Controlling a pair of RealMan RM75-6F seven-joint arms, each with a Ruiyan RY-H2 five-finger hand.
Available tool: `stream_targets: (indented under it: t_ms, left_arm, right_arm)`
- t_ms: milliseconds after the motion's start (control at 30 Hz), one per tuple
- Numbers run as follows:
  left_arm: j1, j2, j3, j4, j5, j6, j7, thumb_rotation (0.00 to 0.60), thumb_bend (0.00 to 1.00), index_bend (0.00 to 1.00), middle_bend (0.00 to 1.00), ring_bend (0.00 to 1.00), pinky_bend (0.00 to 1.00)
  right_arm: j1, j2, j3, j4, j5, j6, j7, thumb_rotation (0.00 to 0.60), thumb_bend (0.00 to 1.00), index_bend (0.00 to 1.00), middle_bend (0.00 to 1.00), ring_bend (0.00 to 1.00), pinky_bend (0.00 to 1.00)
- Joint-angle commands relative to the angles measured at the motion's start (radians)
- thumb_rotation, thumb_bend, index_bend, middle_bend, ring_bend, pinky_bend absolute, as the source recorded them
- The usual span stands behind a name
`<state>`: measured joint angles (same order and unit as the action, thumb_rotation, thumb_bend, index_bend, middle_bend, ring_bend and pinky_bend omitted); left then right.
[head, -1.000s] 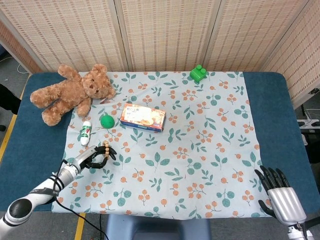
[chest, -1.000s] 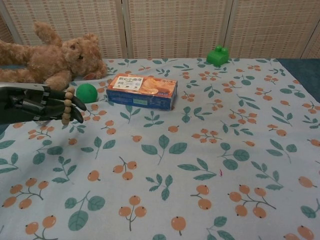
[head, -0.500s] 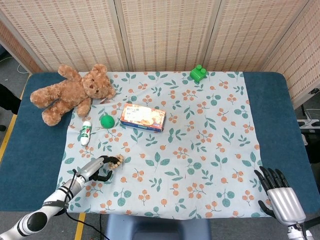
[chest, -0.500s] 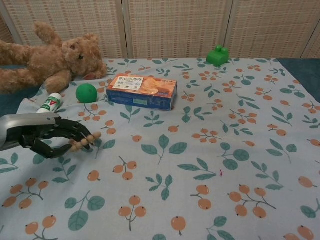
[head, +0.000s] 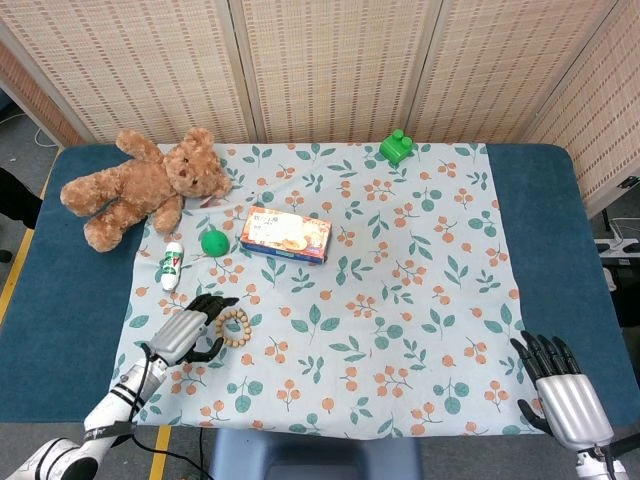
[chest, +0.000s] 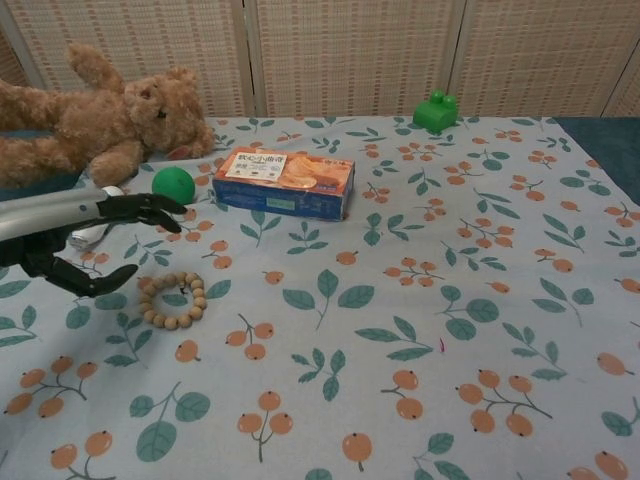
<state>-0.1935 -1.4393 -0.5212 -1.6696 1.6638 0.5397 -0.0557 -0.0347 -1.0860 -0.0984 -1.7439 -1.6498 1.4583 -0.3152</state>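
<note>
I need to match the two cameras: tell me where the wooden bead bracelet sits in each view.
Head view: the bead bracelet lies lower left on the cloth, just right of the left hand.
Chest view: the bracelet lies left of centre, below and right of the same hand.
Shared landmark: the green ball, farther back on the cloth.

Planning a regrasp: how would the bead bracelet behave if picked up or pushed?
The bracelet is separate beads on a loop, so probably floppy, sagging from one pinch. Lying flat on the cloth, it should slide or bunch rather than roll. Likely light.
</note>
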Motion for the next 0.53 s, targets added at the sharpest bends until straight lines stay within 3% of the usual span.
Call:
stream_targets:
  t_ms: [33, 167, 333, 433, 533]
  left_arm:
    - [0.068, 0.157, 0.184, -0.003, 0.324, 0.428, -0.110, 0.600, 0.54, 0.00, 0.03, 0.01, 0.06]
    - [0.167, 0.255, 0.292, 0.034, 0.407, 0.644, -0.040, 0.597, 0.50, 0.00, 0.00, 0.00, 0.05]
    - [0.320, 0.217, 0.383, 0.178, 0.421, 0.967, 0.046, 0.585, 0.49, 0.00, 0.00, 0.00, 0.05]
    - [0.328, 0.221, 0.413, 0.202, 0.423, 1.010, 0.081, 0.596, 0.49, 0.00, 0.00, 0.00, 0.04]
    - [0.319, 0.232, 0.434, 0.202, 0.375, 0.989, 0.080, 0.598, 0.49, 0.00, 0.00, 0.00, 0.04]
  right_arm:
    - [-0.008, -0.007, 0.006, 0.009, -0.014, 0.026, 0.002, 0.600, 0.24, 0.00, 0.00, 0.00, 0.00]
    - [-0.016, -0.021, 0.019, 0.033, -0.035, 0.071, 0.027, 0.600, 0.24, 0.00, 0.00, 0.00, 0.00]
    - [-0.019, -0.059, 0.050, 0.097, -0.091, 0.160, 0.084, 0.600, 0.24, 0.00, 0.00, 0.00, 0.00]
    - [-0.020, -0.078, 0.054, 0.124, -0.104, 0.175, 0.087, 0.600, 0.24, 0.00, 0.00, 0.00, 0.00]
    - [-0.019, -0.076, 0.048, 0.116, -0.088, 0.150, 0.072, 0.600, 0.24, 0.00, 0.00, 0.00, 0.00]
